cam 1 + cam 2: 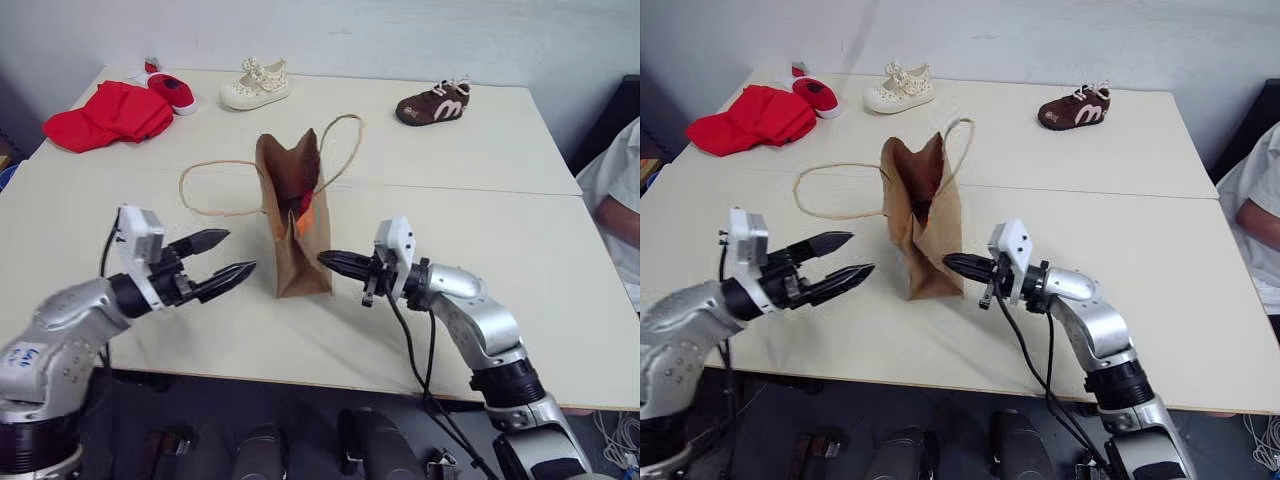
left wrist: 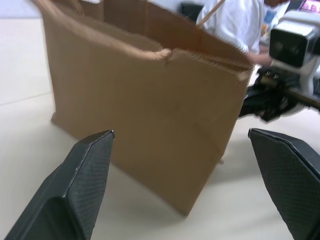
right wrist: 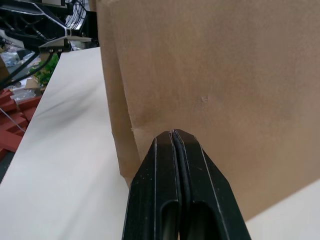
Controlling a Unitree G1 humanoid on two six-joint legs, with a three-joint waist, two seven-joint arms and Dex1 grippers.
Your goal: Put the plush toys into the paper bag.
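Brown kraft paper bag (image 1: pixel 295 245) stands upright mid-table, mouth open upward, top edge crumpled and pinched narrow. Two thin tan cord handles: one loop (image 1: pixel 215 187) sticking out in the air to the robot's left, the other (image 1: pixel 342 150) arching up behind. Plush toys (image 1: pixel 303 205) inside the bag, red and orange bits visible through the opening.

We see a red cloth (image 1: pixel 108 114) upper left, a red shoe (image 1: pixel 172 91) touching it, a cream shoe (image 1: pixel 255 85) and a brown shoe (image 1: pixel 433 103) along the bench's (image 1: pixel 520 250) top edge.
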